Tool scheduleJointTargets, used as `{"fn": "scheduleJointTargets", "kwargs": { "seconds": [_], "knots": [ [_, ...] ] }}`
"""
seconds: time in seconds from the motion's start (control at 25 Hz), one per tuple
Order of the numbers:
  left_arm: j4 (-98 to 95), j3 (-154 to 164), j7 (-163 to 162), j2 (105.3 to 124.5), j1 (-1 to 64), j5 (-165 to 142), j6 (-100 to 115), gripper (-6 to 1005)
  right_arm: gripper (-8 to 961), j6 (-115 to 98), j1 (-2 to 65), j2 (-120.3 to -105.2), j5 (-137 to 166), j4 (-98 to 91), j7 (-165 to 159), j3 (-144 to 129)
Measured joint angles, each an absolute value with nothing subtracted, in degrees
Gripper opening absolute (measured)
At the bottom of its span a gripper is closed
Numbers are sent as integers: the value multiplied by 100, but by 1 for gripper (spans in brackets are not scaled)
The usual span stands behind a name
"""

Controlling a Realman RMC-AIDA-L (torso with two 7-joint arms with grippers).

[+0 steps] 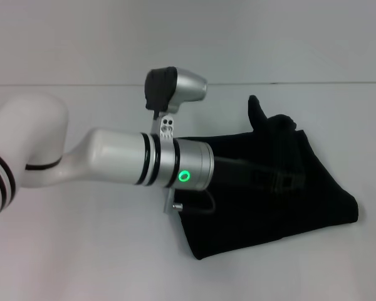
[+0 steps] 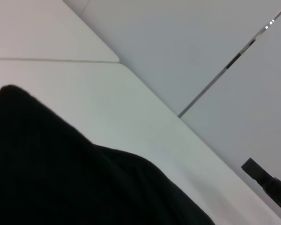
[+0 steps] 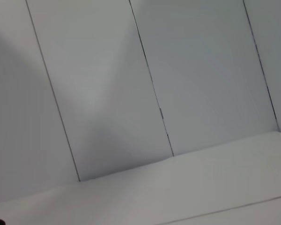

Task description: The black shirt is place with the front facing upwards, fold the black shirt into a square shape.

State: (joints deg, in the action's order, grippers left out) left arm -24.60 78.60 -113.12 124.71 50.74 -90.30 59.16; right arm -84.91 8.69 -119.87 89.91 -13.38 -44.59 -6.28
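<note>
The plain black soft cloth shirt (image 1: 301, 194) lies bunched into a rough folded heap on the white table (image 1: 81, 257), right of centre in the head view; one fold of cloth stands up at its far edge; no lettering shows. The left arm reaches across from the left, white and silver with a lit green ring, and its left gripper (image 1: 282, 179) is low over the middle of the shirt, black against black; whether its fingers are apart or together, cannot tell. Left wrist view: black cloth (image 2: 61, 178) fills the near corner, table beyond. Right gripper out of sight; right wrist view shows only grey wall panels (image 3: 131, 84) and table edge.
</note>
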Motion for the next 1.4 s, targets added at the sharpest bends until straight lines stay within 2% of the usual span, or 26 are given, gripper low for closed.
{"fn": "scheduleJointTargets", "kwargs": {
  "seconds": [0.68,0.8,1.04,1.16,1.4],
  "knots": [
    [-2262,8757,-10831,12472,4972,-7613,5926,252,51,-8465,870,-11988,9080,-1305,-4447,-661],
    [-2270,8769,-10768,12472,4990,-7501,6129,484,51,-8466,870,-11989,9093,-1288,-4447,-673],
    [-2220,8767,-10749,12461,4956,-7568,6312,687,51,-8516,884,-11981,9175,-1266,-4450,-677],
    [-2165,8586,-10712,12421,4840,-7853,6216,754,52,-8725,896,-11974,9257,-1274,-4519,-678],
    [-2821,7878,-10278,12402,4233,-8585,6222,889,60,-9502,1004,-11919,9561,-1702,-5430,-677]
  ]
}}
